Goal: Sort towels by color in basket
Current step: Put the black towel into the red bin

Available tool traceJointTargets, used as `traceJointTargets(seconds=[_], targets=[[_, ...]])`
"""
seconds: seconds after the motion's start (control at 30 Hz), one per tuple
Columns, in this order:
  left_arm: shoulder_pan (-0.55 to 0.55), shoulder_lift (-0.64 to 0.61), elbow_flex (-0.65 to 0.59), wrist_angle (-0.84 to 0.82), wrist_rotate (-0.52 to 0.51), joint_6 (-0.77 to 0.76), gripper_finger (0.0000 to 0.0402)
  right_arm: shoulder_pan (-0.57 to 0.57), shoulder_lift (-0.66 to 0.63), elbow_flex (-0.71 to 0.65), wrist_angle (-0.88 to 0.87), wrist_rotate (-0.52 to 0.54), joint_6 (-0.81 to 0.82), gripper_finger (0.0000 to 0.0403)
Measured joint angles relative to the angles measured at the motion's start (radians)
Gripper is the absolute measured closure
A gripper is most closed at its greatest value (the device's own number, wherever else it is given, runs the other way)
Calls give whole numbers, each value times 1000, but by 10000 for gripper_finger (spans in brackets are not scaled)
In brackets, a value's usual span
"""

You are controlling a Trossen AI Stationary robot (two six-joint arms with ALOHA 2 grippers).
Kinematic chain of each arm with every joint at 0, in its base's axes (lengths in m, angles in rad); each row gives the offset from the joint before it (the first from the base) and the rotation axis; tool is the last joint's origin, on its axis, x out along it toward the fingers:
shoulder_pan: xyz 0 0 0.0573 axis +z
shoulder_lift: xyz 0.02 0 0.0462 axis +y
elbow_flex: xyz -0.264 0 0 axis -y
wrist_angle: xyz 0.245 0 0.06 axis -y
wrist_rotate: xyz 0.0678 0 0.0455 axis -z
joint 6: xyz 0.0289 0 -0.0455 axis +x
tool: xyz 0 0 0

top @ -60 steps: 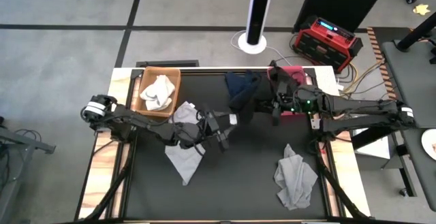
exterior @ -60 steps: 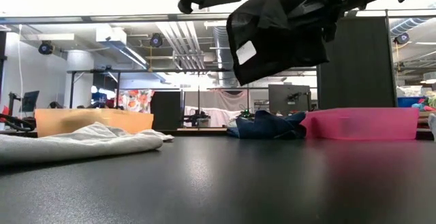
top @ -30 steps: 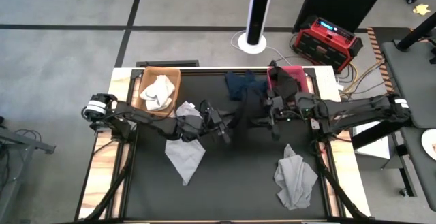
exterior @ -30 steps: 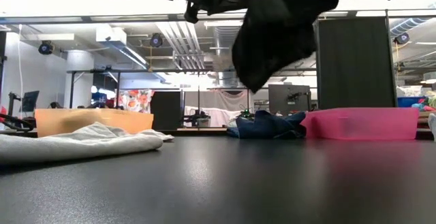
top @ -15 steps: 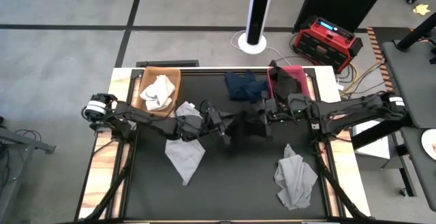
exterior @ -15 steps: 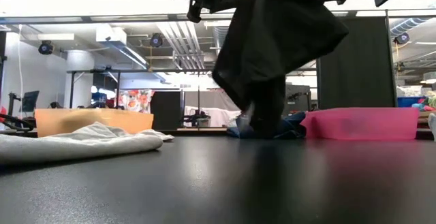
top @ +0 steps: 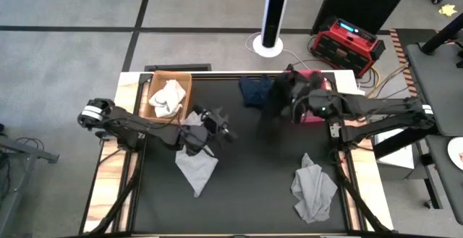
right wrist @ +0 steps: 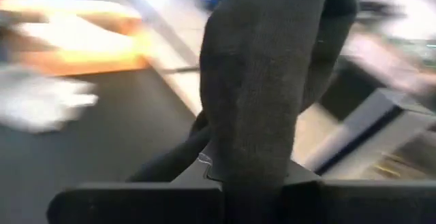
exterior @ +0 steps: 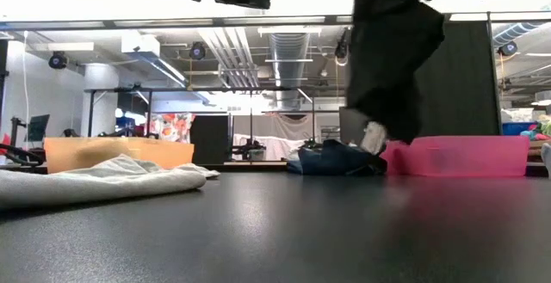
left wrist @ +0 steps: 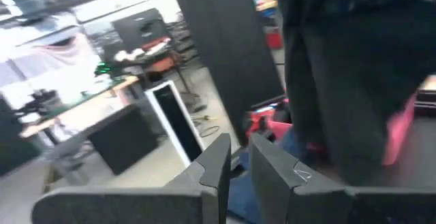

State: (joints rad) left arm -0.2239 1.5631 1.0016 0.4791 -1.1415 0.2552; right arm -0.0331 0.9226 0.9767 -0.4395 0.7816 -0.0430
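Black towel (exterior: 389,55), passed from the emptied, nearly closed left gripper (top: 223,131), is now clamped by the right gripper (top: 293,106) alone and hung beside the pink basket (top: 316,115), ready for dropping.

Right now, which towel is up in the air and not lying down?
The black towel. It dangles from the shut right gripper above the table, near the pink basket. The grey, white and navy towels all lie on something.

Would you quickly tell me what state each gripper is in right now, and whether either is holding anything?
Left gripper: closed, holding nothing, above the table's middle.
Right gripper: closed on the black towel, which hangs near the pink basket.
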Motion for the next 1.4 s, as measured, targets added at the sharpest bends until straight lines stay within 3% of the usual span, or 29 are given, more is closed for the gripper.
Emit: traceJointTargets(seconds=[0.07,0.3,0.47,0.73,1.07,1.4], targets=[[-2,-13,0,-13,-1,2,364,-8,1,51,-93,109,12,394],[-2,-21,0,-91,-1,-36,364,-74,2,114,-322,273,149,394],[-2,-21,-1,-157,-12,-96,364,-146,2,49,-371,266,242,394],[-2,-30,-1,-158,-55,-88,364,-211,-12,-50,-334,161,322,394],[-4,-40,-2,-196,-125,-81,364,-245,-37,-149,-344,164,371,394],[-7,-40,-2,-206,-133,-92,364,-337,-10,-177,-403,240,383,394]])
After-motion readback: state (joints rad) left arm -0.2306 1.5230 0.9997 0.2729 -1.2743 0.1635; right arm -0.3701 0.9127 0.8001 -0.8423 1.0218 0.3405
